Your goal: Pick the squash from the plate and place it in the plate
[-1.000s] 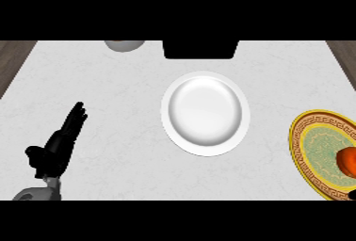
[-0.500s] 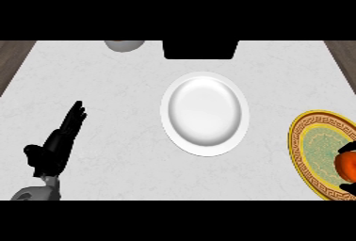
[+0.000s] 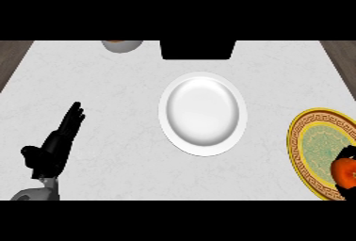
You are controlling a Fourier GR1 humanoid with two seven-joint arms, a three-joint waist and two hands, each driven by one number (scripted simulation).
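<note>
An orange squash (image 3: 346, 172) lies on the yellow patterned plate (image 3: 295, 141) at the right edge, cut off by the frame. Black fingers of my right hand (image 3: 348, 153) show above and below the squash, curling round it; the rest of that hand is out of view. A plain white plate (image 3: 201, 113) sits in the middle of the counter with nothing on it. My left hand (image 3: 52, 150) rests open at the lower left, fingers straight and pointing away, far from both plates.
A grey bowl (image 3: 122, 45) is partly visible at the counter's far edge, left of a black block (image 3: 198, 49). Bare white counter lies between my left hand and the white plate. Dark floor shows past both far corners.
Black fingers of my right hand have come in at the right edge and closed round the squash. The left hand and both plates have not moved.
</note>
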